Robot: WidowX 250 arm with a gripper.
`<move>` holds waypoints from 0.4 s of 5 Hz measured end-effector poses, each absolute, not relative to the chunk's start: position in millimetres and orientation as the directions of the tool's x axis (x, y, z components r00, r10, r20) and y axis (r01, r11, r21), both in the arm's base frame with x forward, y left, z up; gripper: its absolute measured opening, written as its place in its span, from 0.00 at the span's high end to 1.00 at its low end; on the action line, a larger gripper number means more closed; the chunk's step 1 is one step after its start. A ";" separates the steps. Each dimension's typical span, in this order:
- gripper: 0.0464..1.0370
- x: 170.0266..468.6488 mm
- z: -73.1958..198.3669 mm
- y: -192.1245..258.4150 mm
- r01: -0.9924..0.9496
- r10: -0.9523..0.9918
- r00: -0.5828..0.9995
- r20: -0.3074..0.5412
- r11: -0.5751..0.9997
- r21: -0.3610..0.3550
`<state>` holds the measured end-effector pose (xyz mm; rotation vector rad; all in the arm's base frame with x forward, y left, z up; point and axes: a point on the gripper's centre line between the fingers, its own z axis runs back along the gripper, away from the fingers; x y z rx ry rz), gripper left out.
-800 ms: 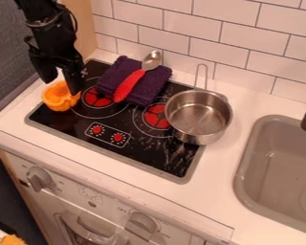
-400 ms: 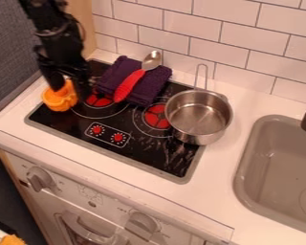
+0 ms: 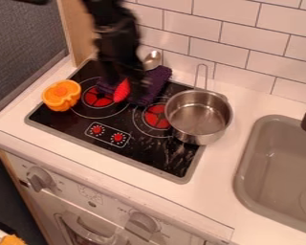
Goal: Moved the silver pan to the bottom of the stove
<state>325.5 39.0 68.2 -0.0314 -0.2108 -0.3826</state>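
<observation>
My gripper hangs over the folded purple cloth at the back of the stove, its two fingers spread apart, covering part of the cloth and of the red-handled spoon. The silver pan stands upright at the right edge of the black stove, to the right of the gripper and apart from it. Its thin wire handle points back toward the tiled wall.
The purple cloth bears a spoon with a red handle. An orange cup-like object sits at the stove's left edge. A grey sink with a dark faucet is at the right.
The gripper has moved right, from above the orange object to over the cloth and spoon. The pan, cloth and orange object have stayed in place.
</observation>
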 end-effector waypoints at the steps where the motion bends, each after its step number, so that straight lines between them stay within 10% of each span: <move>1: 0.04 336.4 73.3 -0.5 0.477 -0.468 0.852 0.236 0.879 0.018; 2: 0.04 353.7 65.3 -35.4 0.559 -0.545 0.802 0.242 0.829 0.014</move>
